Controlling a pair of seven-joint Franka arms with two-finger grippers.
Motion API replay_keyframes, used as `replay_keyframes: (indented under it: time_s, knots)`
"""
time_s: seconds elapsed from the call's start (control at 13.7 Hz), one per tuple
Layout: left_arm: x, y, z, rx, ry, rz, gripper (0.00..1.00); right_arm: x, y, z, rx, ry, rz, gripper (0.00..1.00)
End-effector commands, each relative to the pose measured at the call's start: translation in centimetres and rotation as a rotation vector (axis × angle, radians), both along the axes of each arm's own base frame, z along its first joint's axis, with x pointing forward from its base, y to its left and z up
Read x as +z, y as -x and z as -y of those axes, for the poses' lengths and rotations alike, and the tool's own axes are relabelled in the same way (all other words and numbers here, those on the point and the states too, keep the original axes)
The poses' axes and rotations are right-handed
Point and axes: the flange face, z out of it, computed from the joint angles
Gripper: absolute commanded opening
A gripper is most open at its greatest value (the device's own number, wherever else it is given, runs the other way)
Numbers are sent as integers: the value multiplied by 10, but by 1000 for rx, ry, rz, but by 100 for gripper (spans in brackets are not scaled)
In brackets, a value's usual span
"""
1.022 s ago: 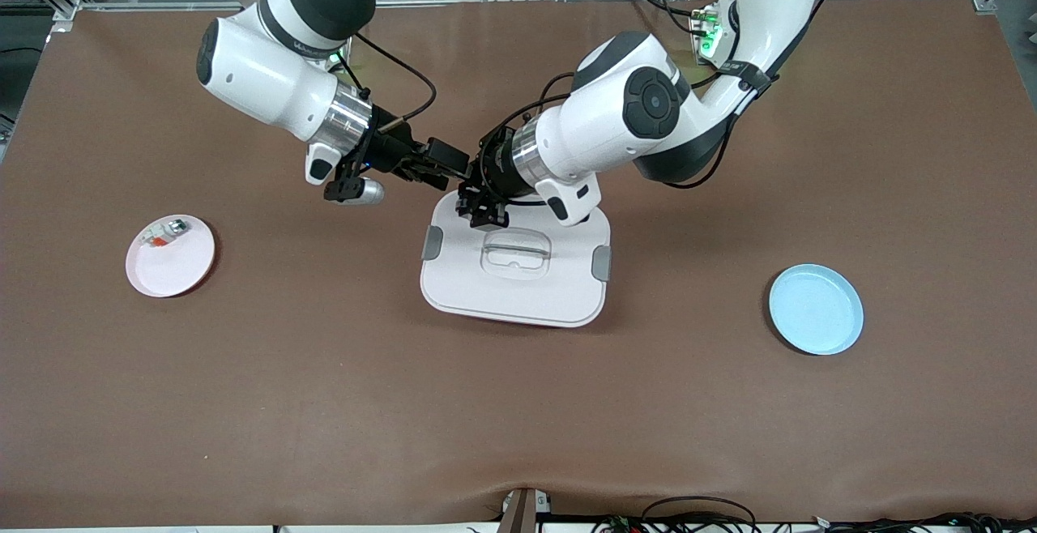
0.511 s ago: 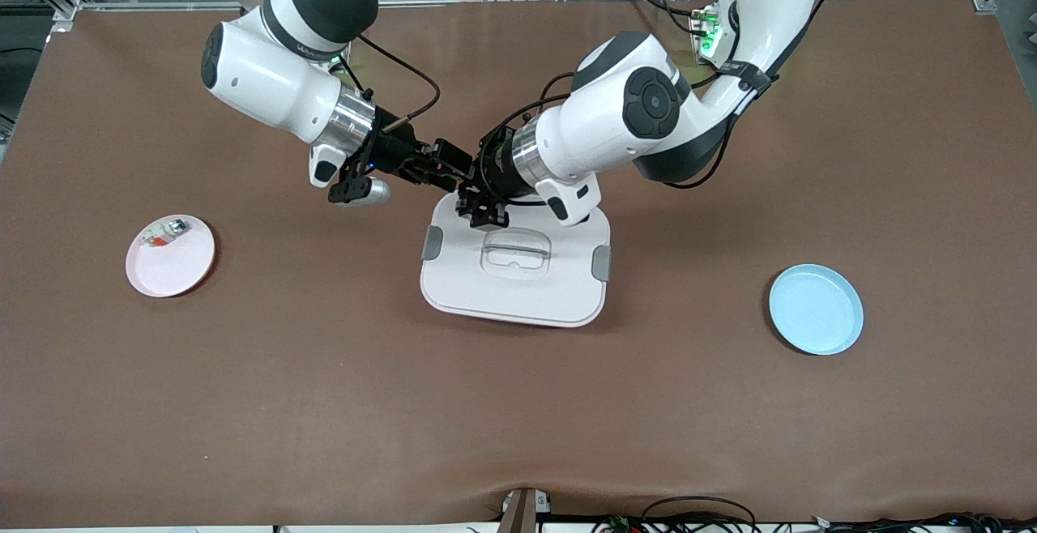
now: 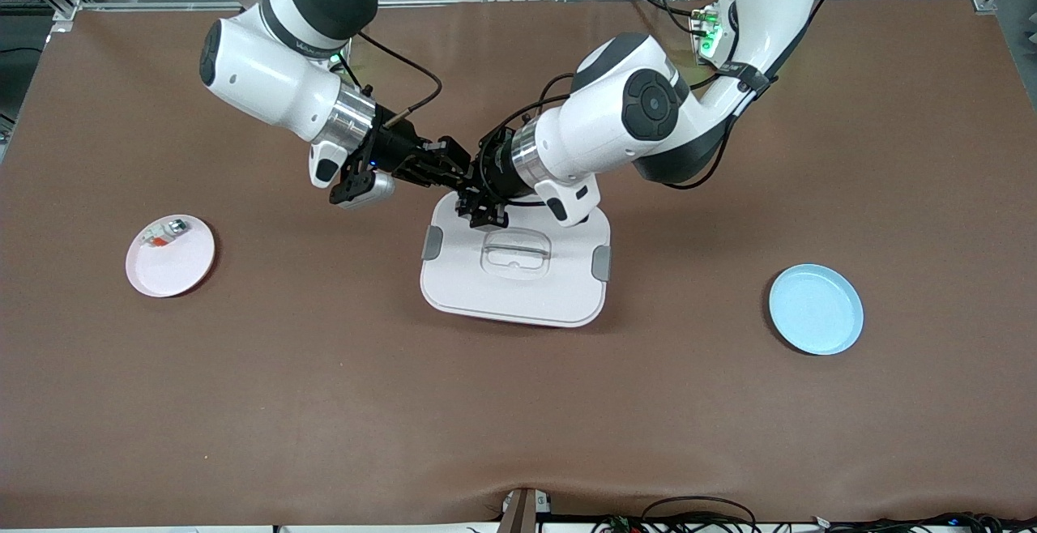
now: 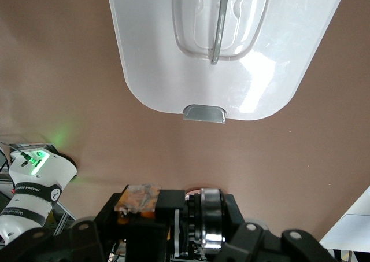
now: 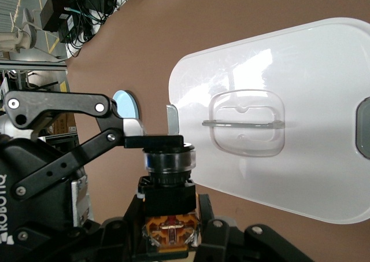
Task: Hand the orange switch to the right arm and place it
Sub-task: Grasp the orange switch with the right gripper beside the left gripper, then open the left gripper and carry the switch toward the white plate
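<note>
Holding: you have the orange switch (image 5: 168, 184) gripped from both ends, above the white lid's (image 3: 518, 290) edge nearest the robot bases.
Left hand (image 3: 468, 189): closed on the switch, over that same lid edge.
Right hand (image 3: 450, 167): clamped on the switch too, meeting the left hand mid-air.
Pink plate (image 3: 174, 270): toward the right arm's end of the tabletop (image 3: 324, 403), carrying a small white-and-silver part (image 3: 164, 232).
Blue plate (image 3: 816, 309): toward the left arm's end.

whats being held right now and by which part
The orange switch, held by both grippers over the white lid: left gripper on its ringed end, right gripper on its body.
</note>
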Motion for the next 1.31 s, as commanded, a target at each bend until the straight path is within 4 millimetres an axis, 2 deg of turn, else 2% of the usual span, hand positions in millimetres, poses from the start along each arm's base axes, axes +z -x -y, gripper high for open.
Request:
replay_keyframes:
  time_s: [0.0, 0.07, 0.29, 0.51, 0.66, 0.8, 0.88, 1.17, 1.24]
  knots:
    - [8, -2, 2, -3, 23, -2, 49, -2, -2, -1, 15, -7, 6, 0]
    - [12, -2, 1, -3, 22, 7, 99, -2, -3, -1, 19, -7, 11, 0]
    - [22, -8, -10, -17, 25, 48, 100, -6, -8, 13, 145, 10, 87, 0]
    - [44, -20, -37, -38, 8, 109, 100, -12, -23, 53, 294, 30, 170, 0]
    - [57, -31, -66, -86, -13, 154, 100, -20, -35, 94, 475, 109, 270, 0]
    - [77, -44, -102, -130, -41, 230, 100, -27, -44, 139, 642, 259, 326, 0]
    - [83, -49, -118, -162, -75, 276, 100, -31, -45, 159, 720, 308, 331, 0]
    - [107, -67, -185, -332, -225, 450, 100, -44, -51, 258, 991, 433, 369, 0]
    - [106, -70, -202, -406, -269, 467, 100, -48, -51, 281, 1057, 452, 390, 0]
